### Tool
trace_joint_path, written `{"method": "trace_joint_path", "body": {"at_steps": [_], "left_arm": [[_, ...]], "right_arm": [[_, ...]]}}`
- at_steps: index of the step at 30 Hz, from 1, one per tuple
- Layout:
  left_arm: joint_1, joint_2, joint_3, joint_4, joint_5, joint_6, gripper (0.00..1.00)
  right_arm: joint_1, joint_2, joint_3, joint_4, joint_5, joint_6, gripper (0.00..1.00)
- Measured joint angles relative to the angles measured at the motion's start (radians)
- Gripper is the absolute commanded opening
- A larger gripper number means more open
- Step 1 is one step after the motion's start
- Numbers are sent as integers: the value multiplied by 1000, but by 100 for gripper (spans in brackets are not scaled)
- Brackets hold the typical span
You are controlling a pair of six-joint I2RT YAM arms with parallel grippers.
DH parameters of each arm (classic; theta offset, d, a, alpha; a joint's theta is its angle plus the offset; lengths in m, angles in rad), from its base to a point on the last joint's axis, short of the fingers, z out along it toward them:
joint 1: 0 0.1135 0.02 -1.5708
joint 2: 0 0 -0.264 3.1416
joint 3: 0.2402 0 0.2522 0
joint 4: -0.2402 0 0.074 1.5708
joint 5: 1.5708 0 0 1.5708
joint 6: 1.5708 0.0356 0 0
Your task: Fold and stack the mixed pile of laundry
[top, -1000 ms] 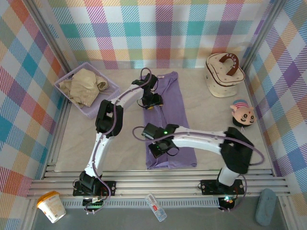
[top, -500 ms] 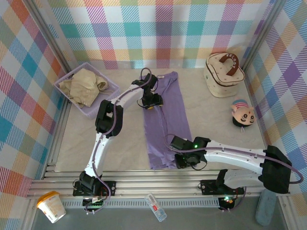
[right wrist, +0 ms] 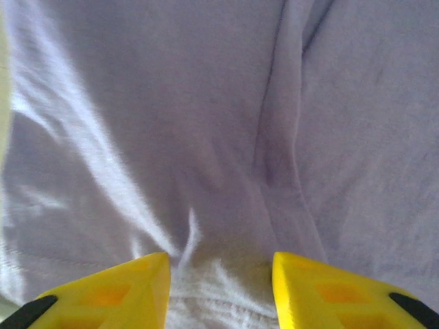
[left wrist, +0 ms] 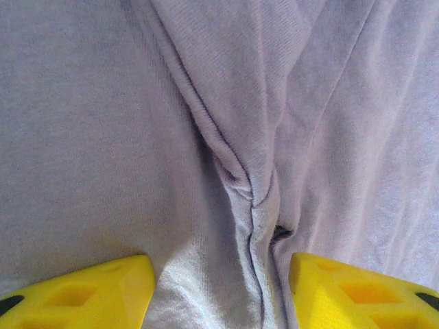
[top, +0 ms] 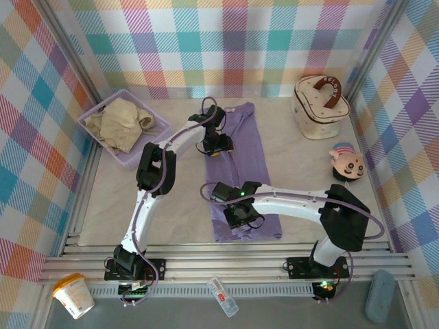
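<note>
top view: the lavender t-shirt lies as a long strip mid-bench; the beige garment sits in the basket, far left. the left claw is on the shirt's far part, the right claw near its near end.
left wrist: the claw is parted, a shirt ridge loose between its fingers.
right wrist: the claw is parted on smooth shirt, gripping nothing.

T-shirt: lavender knit cloth, fine weave, matt, soft creases. Beige garment: crumpled matt cloth. Basket: perforated plastic, dull sheen. Fingers of left gripper and of right gripper: yellow plastic, smooth, matt. Arm shell: glossy white plastic. Table: matt beige covering. Rails: dull silvery metal. Walls: checked cloth, matt.
</note>
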Motion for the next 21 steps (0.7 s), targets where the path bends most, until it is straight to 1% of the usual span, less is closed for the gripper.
{"method": "trace_joint_path", "body": {"at_steps": [1,3,4,5,7,9,12,14,15,16,17,18,21], "left_arm": [[0,0,0,0,0,0,58],[0,0,0,0,0,0,58],[0,0,0,0,0,0,58],[0,0,0,0,0,0,58],[0,0,0,0,0,0,58],[0,0,0,0,0,0,58],[1,0,0,-2,0,0,58],[2,0,0,-9,2,0,58],[2,0,2,-14,3,0,58],[2,0,3,-18,3,0,58],[2,0,4,-23,2,0,58],[2,0,8,-24,2,0,58],[2,7,24,-38,4,3,62]], "right_arm": [[0,7,0,-8,5,-3,29],[-1,12,-1,-23,6,-6,10],[-2,11,-2,-27,5,-12,3],[-3,8,-8,-27,-2,-13,0],[-3,-10,-36,-26,-24,-6,0],[-3,-61,-89,-26,-51,2,0],[-3,-198,-164,-45,-82,28,0],[-3,-285,-178,-58,-95,45,0],[-3,-323,-178,-59,-104,54,11],[-3,-348,-178,-56,-114,61,19],[-4,-364,-178,-55,-128,69,31],[-3,-370,-180,-60,-143,76,41],[-4,-350,-184,-79,-165,82,54]]}}
